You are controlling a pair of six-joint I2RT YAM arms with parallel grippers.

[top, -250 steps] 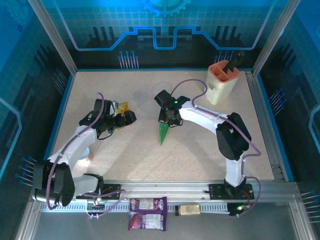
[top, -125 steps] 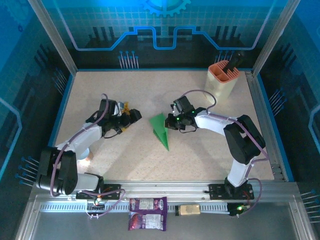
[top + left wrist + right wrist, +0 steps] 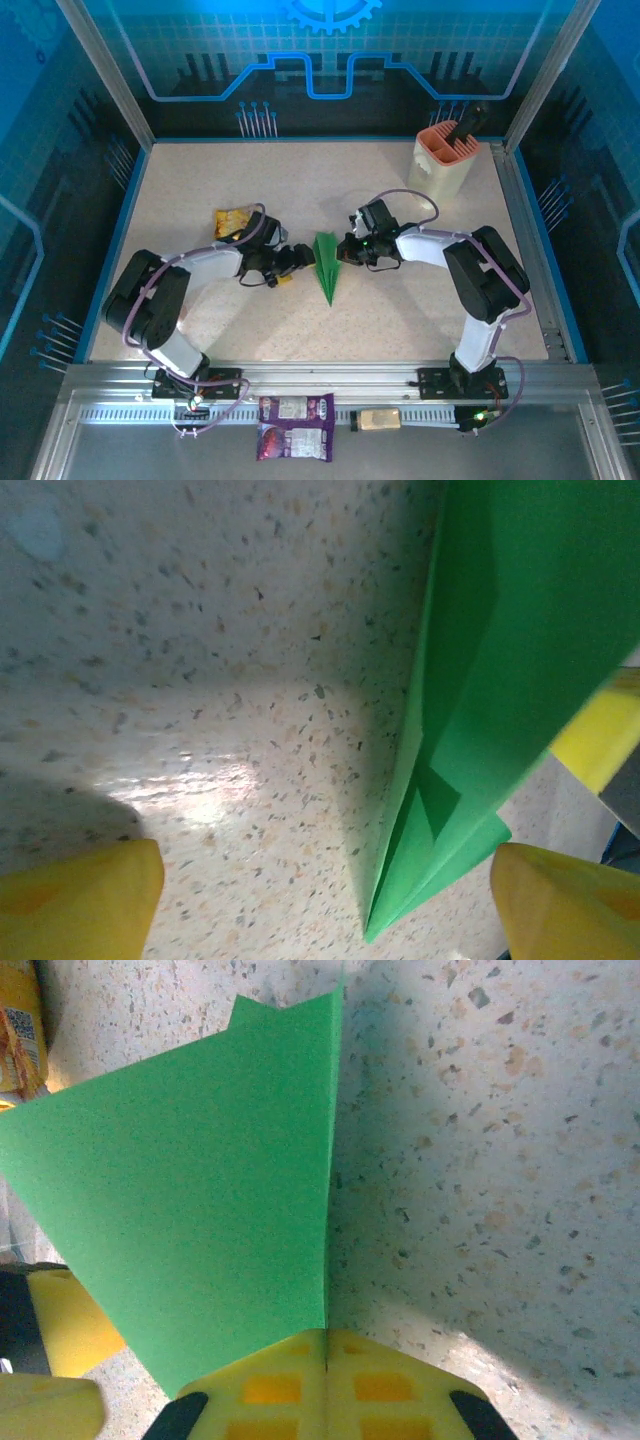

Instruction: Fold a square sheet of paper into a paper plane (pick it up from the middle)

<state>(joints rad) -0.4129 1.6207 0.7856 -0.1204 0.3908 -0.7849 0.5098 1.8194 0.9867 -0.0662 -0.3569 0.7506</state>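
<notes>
Now our left claw (image 3: pixel 293 263) has left the yellow snack packet (image 3: pixel 232 220) and come right up beside the paper plane (image 3: pixel 326 268) in the middle of the table (image 3: pixel 420 320). Its yellow fingers (image 3: pixel 80 900) are wide apart with green paper between them, so we think it is getting ready to help with a fold. Our right claw (image 3: pixel 347 250) pinches the plane's wide end tight, but we cannot tell if the left fingers touch the paper yet, and the folds are hard to make out from above.
</notes>
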